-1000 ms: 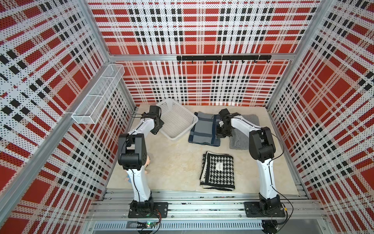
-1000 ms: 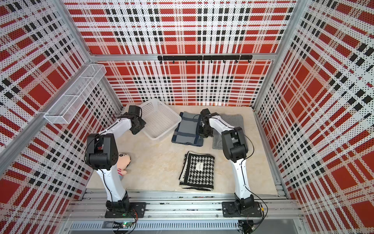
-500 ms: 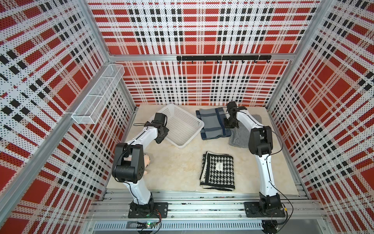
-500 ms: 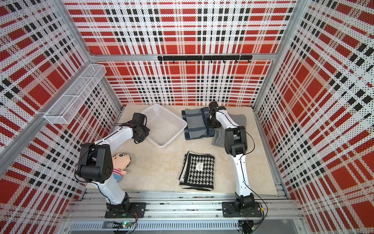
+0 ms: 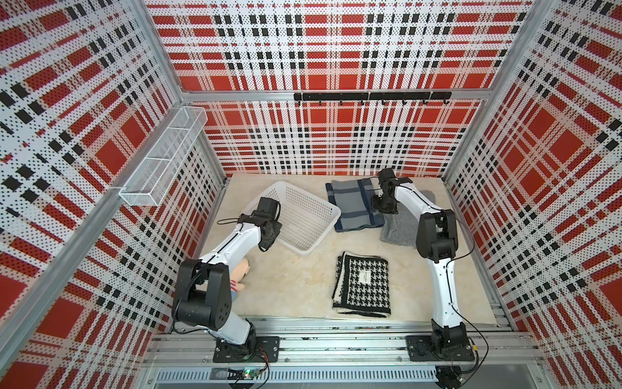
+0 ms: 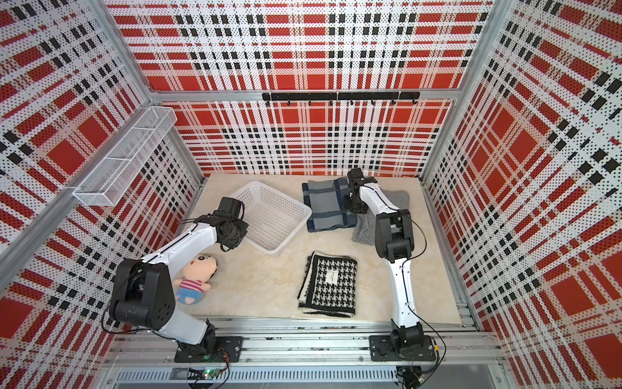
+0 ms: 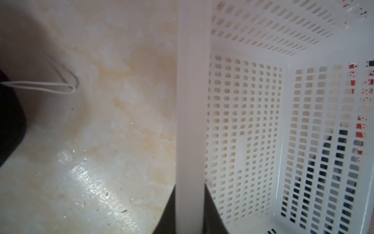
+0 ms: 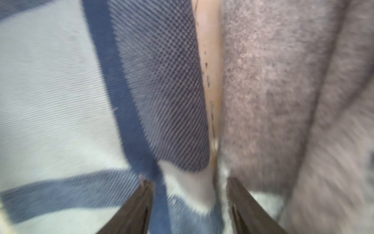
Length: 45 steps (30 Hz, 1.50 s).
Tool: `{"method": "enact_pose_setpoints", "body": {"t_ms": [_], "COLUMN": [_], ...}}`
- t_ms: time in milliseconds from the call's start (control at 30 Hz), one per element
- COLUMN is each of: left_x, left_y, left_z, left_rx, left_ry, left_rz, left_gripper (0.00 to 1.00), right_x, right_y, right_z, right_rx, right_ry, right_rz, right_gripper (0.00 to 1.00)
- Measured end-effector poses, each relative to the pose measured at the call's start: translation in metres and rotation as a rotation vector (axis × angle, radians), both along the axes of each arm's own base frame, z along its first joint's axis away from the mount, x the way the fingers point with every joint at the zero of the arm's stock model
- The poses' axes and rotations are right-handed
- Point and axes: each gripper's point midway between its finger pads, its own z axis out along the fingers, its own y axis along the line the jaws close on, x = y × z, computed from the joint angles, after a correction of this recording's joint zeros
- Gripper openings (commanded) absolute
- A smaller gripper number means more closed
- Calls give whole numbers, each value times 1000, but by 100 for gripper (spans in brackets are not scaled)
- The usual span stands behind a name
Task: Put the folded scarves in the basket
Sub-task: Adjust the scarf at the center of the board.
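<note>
Now the right jaws have just opened wide and let go of the blue scarf (image 5: 353,205). It lies on the bench (image 5: 289,279) right beside the basket (image 5: 303,219), not in it. The left jaws pinch the basket's rim.

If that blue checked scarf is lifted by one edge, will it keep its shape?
Probably not: the blue checked scarf is soft cloth lying in folded layers, so it would likely droop and unfold. Its ribbed weave probably resists slipping.
</note>
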Motion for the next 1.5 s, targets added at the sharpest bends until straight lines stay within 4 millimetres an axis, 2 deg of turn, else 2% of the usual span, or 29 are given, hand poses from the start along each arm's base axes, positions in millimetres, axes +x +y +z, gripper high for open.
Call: {"method": "enact_pose_setpoints", "body": {"t_ms": [67,233,300,367,433,500,600,667,733,800,867,933,1000,1200,1300,1433,1500], "left_x": [-5,-14,-16,-17,-16,-14,-3,10,20,30,38,44,51,82,82,72,60], "left_y": [1,2,5,6,6,0,-16,-29,-39,-46,-49,-48,-45,-30,-16,-1,1], "left_z": [-1,0,4,8,14,24,55,83,105,119,121,114,101,34,6,-5,-10], "left_rx": [3,18,25,32,52,79,128,155,178,197,217,232,243,284,295,293,287], "left_ry": [3,13,6,-1,-4,-16,-72,-141,-196,-228,-241,-227,-199,-43,34,73,91], "left_rz": [8,22,36,38,32,7,-64,-127,-190,-236,-267,-289,-316,-401,-416,-409,-412], "left_gripper": [3,53,63,65,65,65,62,59,57,56,55,53,50,47,47,47,47], "right_x": [-7,-34,-48,-64,-93,-128,-185,-227,-261,-291,-316,-335,-344,-349,-346,-341,-336], "right_y": [5,14,16,18,17,14,10,6,7,12,19,26,29,27,23,18,16], "right_z": [11,37,48,57,62,67,69,65,60,51,40,31,25,11,6,1,1], "right_rx": [34,110,142,170,195,215,241,257,270,274,278,280,282,271,243,198,180], "right_ry": [-9,-12,-8,-1,31,77,154,230,292,360,431,485,511,534,531,520,504], "right_rz": [-18,-55,-63,-60,-55,-49,-34,-28,-14,14,48,77,94,90,84,73,71], "right_gripper": [67,68,68,68,68,67,64,63,63,61,62,61,60,57,57,60,60]}}
